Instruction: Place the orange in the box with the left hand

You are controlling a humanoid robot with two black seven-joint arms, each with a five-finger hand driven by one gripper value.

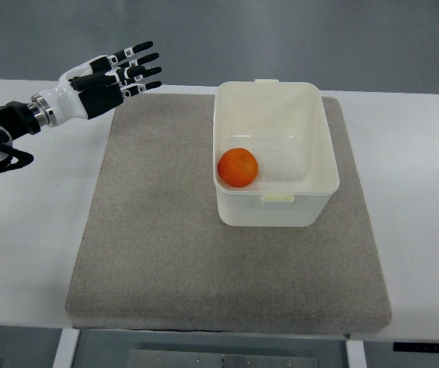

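An orange lies inside the white plastic box, against its left wall near the front corner. The box stands on the right half of a grey felt mat. My left hand hovers at the mat's far left corner, well to the left of the box. Its black and white fingers are stretched out towards the right and hold nothing. The left arm reaches in from the left edge of the picture. No right arm shows.
The mat covers most of a white table. Grey floor lies beyond the table's far edge. A bare strip of table runs along the mat's left and right sides.
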